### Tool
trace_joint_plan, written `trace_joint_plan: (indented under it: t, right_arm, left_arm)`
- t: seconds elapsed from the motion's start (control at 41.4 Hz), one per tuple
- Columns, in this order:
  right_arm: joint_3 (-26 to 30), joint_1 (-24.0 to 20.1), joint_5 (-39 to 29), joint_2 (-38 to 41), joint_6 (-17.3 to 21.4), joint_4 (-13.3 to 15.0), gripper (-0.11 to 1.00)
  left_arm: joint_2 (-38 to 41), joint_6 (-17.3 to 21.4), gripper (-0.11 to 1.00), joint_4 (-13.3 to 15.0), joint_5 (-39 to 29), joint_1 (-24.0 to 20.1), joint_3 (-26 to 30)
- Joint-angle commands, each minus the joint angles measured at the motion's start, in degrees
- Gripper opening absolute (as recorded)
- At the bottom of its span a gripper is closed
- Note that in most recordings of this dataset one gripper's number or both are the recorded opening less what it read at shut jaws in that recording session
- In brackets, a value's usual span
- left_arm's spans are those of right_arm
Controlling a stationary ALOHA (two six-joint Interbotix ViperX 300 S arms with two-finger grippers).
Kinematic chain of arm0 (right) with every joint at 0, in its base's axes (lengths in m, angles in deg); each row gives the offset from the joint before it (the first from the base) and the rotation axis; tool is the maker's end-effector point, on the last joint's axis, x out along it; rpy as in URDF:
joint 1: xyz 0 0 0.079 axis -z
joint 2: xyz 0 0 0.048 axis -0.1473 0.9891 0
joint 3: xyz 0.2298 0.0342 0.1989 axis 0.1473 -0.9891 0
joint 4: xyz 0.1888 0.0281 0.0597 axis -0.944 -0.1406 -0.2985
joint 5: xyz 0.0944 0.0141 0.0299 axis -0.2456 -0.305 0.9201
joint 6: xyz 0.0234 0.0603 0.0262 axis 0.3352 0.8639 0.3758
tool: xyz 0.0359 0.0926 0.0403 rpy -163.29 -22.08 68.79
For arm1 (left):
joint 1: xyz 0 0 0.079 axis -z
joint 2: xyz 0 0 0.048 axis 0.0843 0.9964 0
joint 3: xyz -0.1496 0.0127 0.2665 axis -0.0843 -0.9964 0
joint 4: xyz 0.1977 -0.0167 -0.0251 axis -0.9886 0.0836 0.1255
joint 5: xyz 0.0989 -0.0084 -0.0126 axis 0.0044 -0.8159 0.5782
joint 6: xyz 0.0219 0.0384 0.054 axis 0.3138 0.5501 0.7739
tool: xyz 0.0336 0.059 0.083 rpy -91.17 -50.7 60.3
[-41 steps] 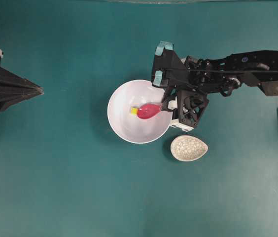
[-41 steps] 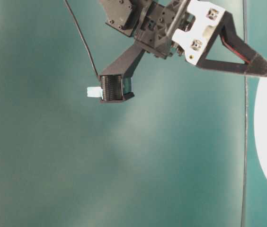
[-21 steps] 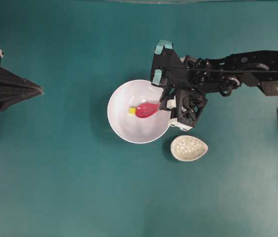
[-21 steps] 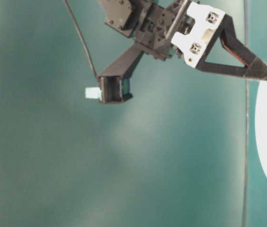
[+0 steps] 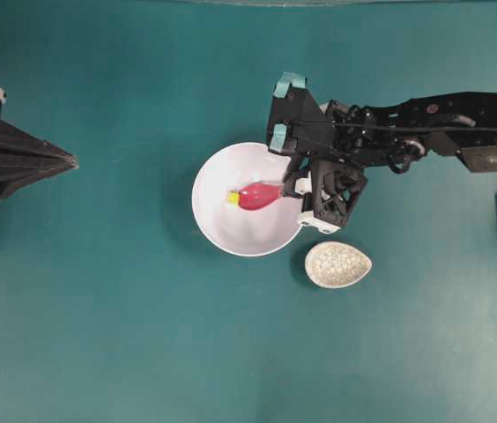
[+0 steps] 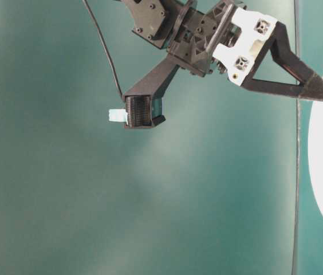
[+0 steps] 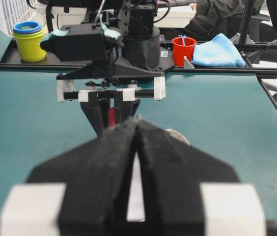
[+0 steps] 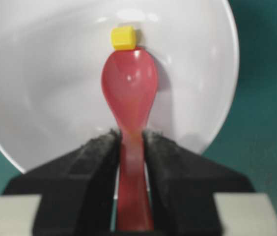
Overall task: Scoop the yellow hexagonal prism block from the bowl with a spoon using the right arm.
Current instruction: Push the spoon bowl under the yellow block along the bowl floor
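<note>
A flat teal-green tabletop point(image 5: 143, 335) fills the overhead view. A large round plain white bowl point(image 5: 222, 231) rests on it slightly right of centre. Just beside the bowl, at its four o'clock and apart from its rim, sits a small beige crackle-patterned oval dish point(image 5: 337, 264), pointed end toward three o'clock. From the left wrist view, the same teal surface point(image 7: 25, 123) runs back to a black rail along its far edge.
</note>
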Motion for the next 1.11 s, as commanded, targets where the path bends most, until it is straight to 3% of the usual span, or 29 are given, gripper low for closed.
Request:
trace_joint_plan:
  t: [0.0, 1.087]
  right_arm:
    - [1.49, 0.18, 0.53, -0.62, 0.09, -0.09, 0.24]
    - [3.60, 0.09, 3.08, 0.79, 0.09, -0.18, 0.24]
  left_arm:
    - [0.26, 0.09, 0.03, -0.09, 0.44, 0.09, 1.58]
    - [0.26, 0.26, 0.03, -0.09, 0.44, 0.09, 1.58]
